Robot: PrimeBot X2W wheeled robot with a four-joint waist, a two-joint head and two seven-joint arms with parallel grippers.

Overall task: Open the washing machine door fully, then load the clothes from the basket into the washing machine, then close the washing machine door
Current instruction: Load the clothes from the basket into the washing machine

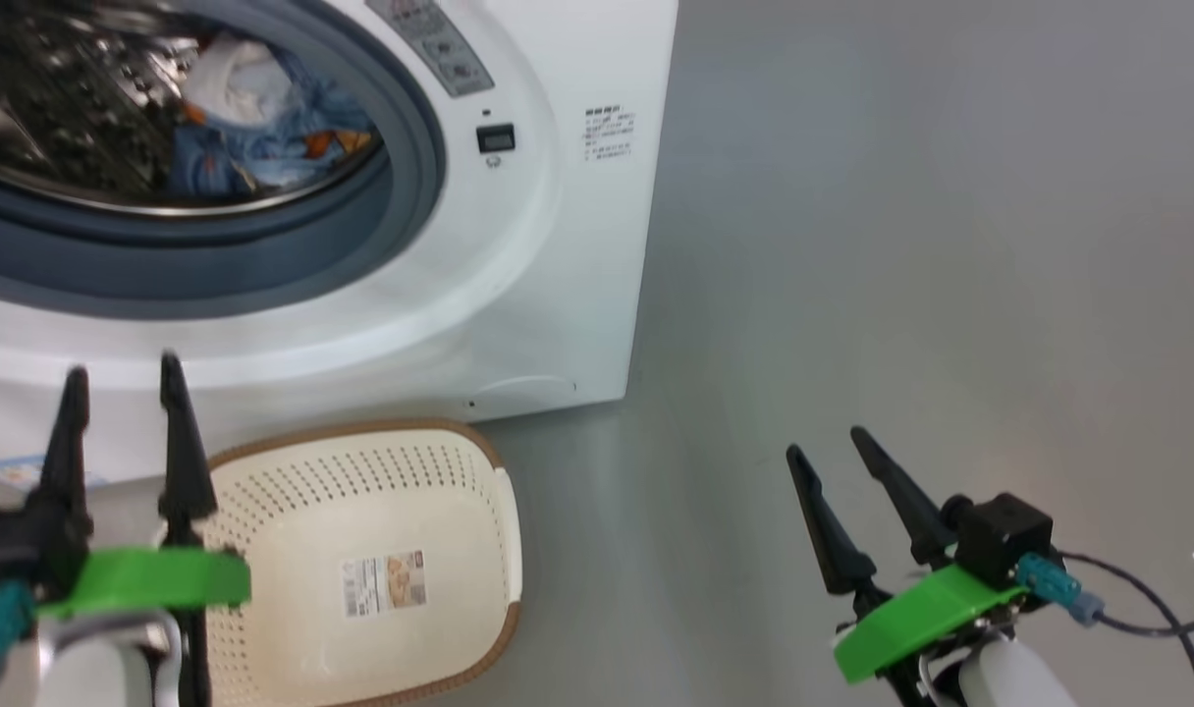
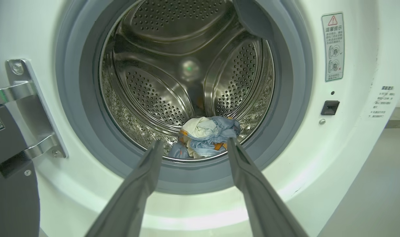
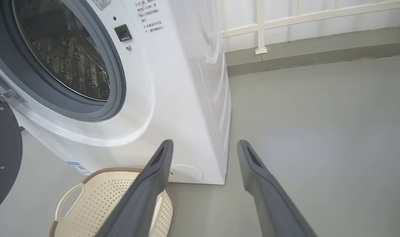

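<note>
Noted clothes [image 2: 206,138] in washing machine [image 1: 558,245] drum [image 2: 160,92], basket [image 1: 361,481] on floor [image 1: 901,245] before it. Logged left gripper [image 1: 123,366], right gripper [image 1: 825,441] jaws wide, holding nothing.

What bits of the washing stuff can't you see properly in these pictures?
- Washing machine door: right wrist view, cut off by the left edge.
- Clothes: left wrist view, bunched in the drum, so their number is unclear.
- Basket: head view, left side behind the left end effector, bottom cut off.
- Warning sticker: left wrist view, print too small.
</note>
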